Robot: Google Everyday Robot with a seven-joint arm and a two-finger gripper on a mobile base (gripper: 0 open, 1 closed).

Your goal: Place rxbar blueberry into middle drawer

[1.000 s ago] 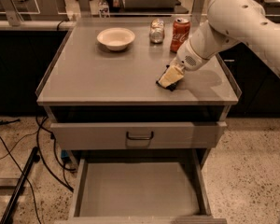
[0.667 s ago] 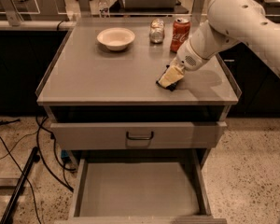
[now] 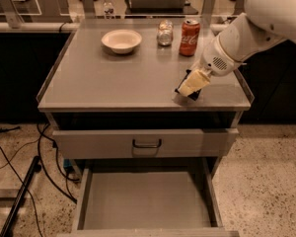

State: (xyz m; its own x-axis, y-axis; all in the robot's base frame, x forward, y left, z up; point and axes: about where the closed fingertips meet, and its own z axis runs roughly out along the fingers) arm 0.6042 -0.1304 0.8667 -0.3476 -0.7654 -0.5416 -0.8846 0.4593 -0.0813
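**Gripper down on bar, right front of counter**

Gripper (image 3: 191,87) low over right front corner of counter (image 3: 113,78), angled down onto bar (image 3: 194,96). Bar mostly hidden under it, only dark edges showing, close to counter's front edge. Clamped, not merely touching. Drawer (image 3: 145,201) pulled out at bottom, well below bar. Drawer front (image 3: 147,143) above it closed, black handle. Along the back of the counter: cola can (image 3: 189,37), small jar (image 3: 165,33), white bowl (image 3: 121,40).
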